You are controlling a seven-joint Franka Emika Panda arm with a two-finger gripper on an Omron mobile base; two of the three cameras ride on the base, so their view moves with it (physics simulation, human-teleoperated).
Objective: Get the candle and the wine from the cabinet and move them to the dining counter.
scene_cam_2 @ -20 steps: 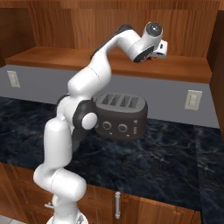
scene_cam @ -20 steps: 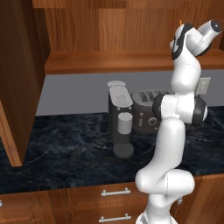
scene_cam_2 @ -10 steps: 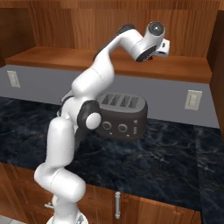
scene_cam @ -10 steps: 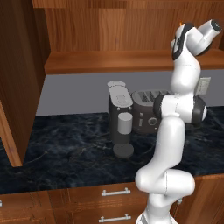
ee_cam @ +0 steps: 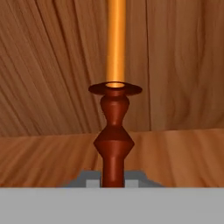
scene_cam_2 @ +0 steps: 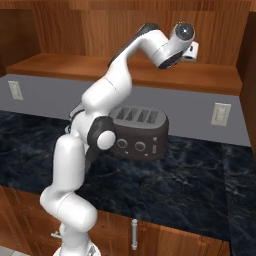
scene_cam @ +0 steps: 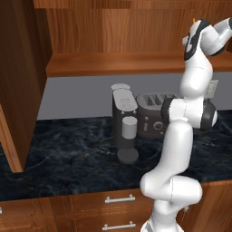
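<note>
At the centre of the hand view stands the candle (ee_cam: 114, 127): a thin orange taper rising out of the top edge from a small dark red turned holder with a flat drip rim. It is upright above the wooden shelf inside the cabinet (ee_cam: 48, 65), with the panelled wooden back wall behind it. The gripper (ee_cam: 113, 179) sits low in that view, its two grey fingertips (ee_cam: 90, 180) pressed against either side of the holder's lower stem, so the jaws are nearly shut and clamped on the candle's base.

In the left base view the white arm climbs from the lower right, and its hand reaches into the cabinet (scene_cam: 113, 31) at the upper right; a small orange tip of the candle (scene_cam: 194, 20) pokes above the wrist. In the right base view the hand lies at upper centre, above the cabinet shelf (scene_cam_2: 200, 80).

On the black countertop (scene_cam: 68, 154) below stand a coffee machine (scene_cam: 124, 122), at the centre of the left view, and a four-slot toaster (scene_cam_2: 137, 132) beside it; what is in its slots cannot be made out.
</note>
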